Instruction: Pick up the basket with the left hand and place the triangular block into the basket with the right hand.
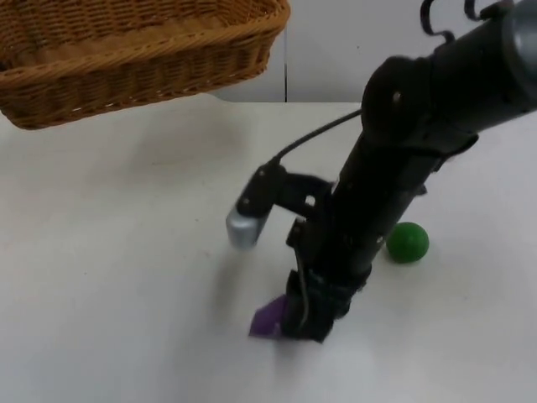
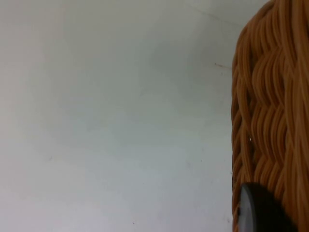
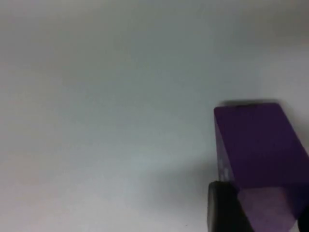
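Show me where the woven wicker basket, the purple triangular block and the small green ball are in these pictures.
woven wicker basket (image 1: 126, 71): top view, on its front wall.
purple triangular block (image 3: 258, 145): right wrist view, on its upper flat face.
small green ball (image 1: 408, 242): top view, on its middle.

We see a golden-brown woven basket (image 1: 126, 50), a purple triangular block (image 1: 270, 317) at 6 o'clock, a green ball (image 1: 408, 242) at 3 o'clock, and a white table (image 1: 109, 277).
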Action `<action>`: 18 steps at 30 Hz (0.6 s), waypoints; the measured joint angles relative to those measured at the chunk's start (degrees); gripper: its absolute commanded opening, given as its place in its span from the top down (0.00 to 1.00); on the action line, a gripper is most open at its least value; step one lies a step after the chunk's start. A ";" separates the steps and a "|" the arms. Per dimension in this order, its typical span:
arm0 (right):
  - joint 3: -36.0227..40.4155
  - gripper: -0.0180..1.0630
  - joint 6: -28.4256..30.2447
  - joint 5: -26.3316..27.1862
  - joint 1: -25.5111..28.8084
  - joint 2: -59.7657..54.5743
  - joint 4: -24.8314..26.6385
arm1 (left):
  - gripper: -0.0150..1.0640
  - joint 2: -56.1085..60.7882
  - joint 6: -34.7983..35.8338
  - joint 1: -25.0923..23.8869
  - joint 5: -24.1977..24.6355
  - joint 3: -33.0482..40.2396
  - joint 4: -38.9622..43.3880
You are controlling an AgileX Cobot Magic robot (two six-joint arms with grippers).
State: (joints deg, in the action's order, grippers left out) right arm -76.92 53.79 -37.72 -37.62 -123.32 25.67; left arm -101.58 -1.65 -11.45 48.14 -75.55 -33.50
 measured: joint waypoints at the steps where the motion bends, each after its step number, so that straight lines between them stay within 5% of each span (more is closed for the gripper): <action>1: 0.00 0.98 -1.63 -0.13 0.00 1.40 -0.34 | 0.98 0.00 0.00 0.00 0.00 0.00 0.00; 13: 0.00 0.98 -27.35 -6.07 0.00 20.75 -11.90 | 0.98 0.00 0.00 0.00 0.00 0.00 0.00; 18: 0.00 0.98 -32.16 -5.60 0.00 26.62 -14.87 | 0.98 0.00 0.00 0.00 0.00 0.00 0.00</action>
State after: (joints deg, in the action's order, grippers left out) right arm -76.92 21.63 -43.33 -37.62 -96.70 10.80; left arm -101.58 -1.65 -11.45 48.14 -75.55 -33.50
